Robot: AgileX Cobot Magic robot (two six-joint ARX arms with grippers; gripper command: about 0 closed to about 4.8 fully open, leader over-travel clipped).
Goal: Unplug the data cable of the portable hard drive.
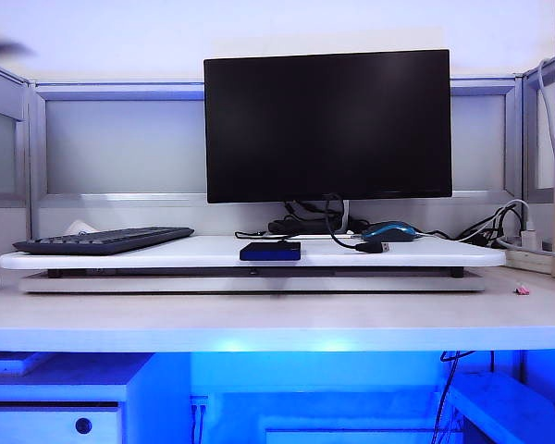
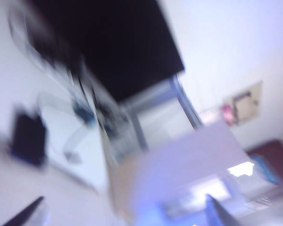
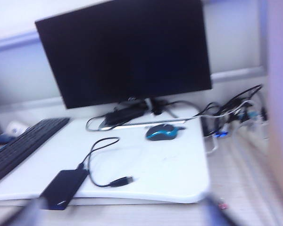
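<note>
The portable hard drive [image 1: 270, 251] [image 3: 63, 188] is a small dark slab lying at the front edge of the white raised board [image 1: 166, 257], in front of the monitor. The thin black data cable [image 3: 101, 155] runs from the drive's far end in a loop. Its plug [image 3: 122, 181] [image 1: 370, 247], with a silver tip, lies free on the board to the right of the drive. My right gripper [image 3: 120, 214] hovers open in front of the board, short of the drive, with nothing between its fingers. My left gripper [image 2: 122, 214] is open too, in a badly blurred view where the drive [image 2: 28, 139] shows far off. Only the blurred tip of a gripper shows at the upper left edge of the exterior view.
A black monitor [image 1: 327, 125] stands at the back of the board. A black keyboard [image 1: 106, 240] lies at the left and a blue-and-black mouse [image 1: 388, 230] behind the plug. A power strip with tangled leads [image 1: 523, 242] sits at the right. A small pink item [image 1: 523, 289] lies on the desk.
</note>
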